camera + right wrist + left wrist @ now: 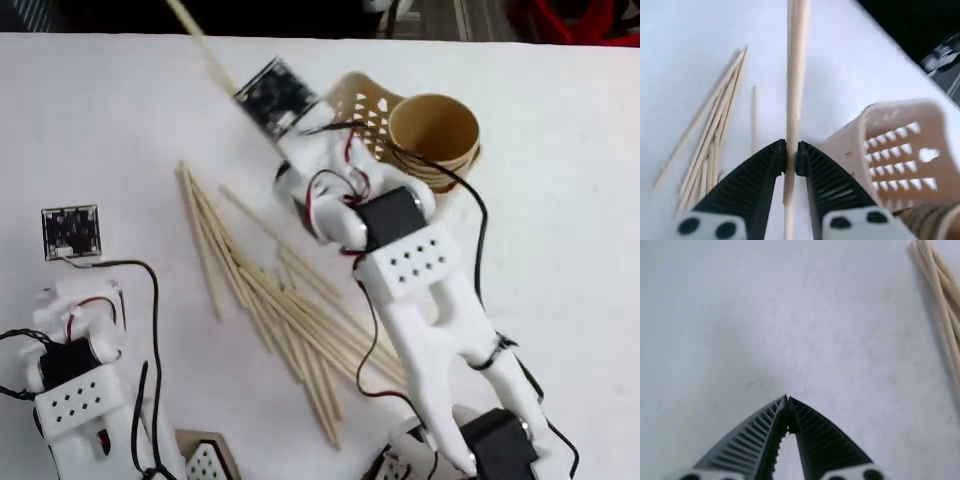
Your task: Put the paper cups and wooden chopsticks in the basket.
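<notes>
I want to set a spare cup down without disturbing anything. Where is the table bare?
Far-left table, bordered by the far edge, chopstick pile and left gripper, is bare. So is the strip right of the basket and right arm. Crowded: the middle, where the right gripper clamps a held chopstick beside the basket.

My left arm (70,385) sits pulled back at the near left, and its hand (787,401) points down with the two fingertips touching. My right arm (440,330) stretches forward across the middle. Its hand (791,152) is clamped on one wooden chopstick (796,60), which sticks out past the fingertips.
</notes>
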